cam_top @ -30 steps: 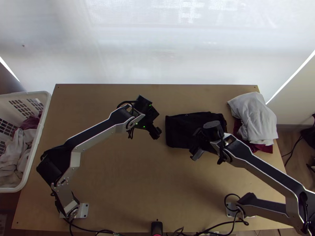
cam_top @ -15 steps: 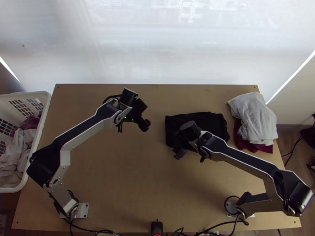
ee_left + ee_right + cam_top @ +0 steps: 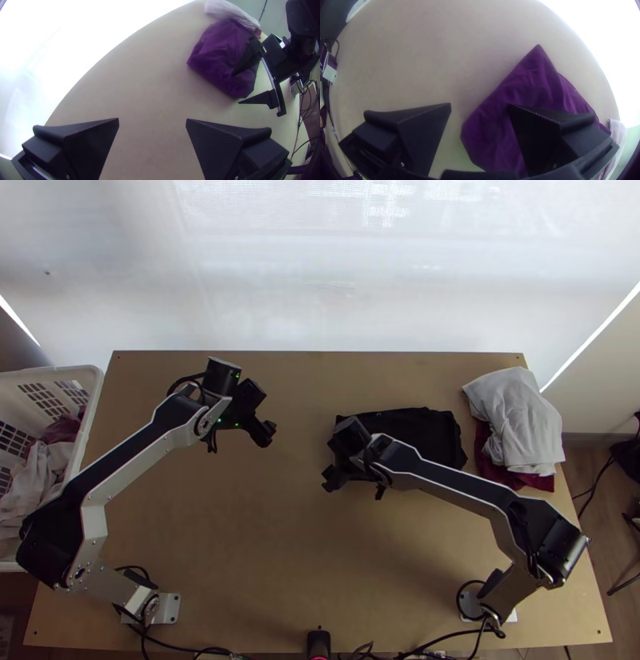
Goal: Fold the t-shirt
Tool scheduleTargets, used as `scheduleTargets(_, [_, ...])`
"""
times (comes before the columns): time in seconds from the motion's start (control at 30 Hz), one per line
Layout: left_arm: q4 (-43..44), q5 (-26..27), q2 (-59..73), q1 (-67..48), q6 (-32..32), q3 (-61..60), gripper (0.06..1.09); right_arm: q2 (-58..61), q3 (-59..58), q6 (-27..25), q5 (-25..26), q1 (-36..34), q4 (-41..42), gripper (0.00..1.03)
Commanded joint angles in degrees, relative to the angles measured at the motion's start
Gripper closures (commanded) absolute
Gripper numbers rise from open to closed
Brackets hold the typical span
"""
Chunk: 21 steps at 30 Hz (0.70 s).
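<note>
Wooden table, bright white backdrop beyond its far edge

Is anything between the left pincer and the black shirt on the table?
In part: the right pincer hangs open by the near left corner of the black shirt, so a reach there might meet it. Between the left pincer and the shirt's far left corner, nothing visible intervenes.
</note>
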Motion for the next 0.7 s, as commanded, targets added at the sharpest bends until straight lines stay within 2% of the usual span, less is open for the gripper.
scheduleTargets(0.0, [0.0,-0.1,-2.3,1.0,1.1,-2.0,0.11,6.0,7.1,3.6,0.0,1.5,-3.7,0.24])
scheduleTargets(0.33, [-0.6,-0.1,-3.1,2.0,1.6,-2.1,0.11,9.7,10.2,5.2,1.9,0.0,-7.0,0.24])
scheduleTargets(0.67, [-0.8,-0.1,-4.4,2.6,2.5,-2.9,0.11,11.2,9.6,4.9,11.0,-0.5,-8.8,0.24])
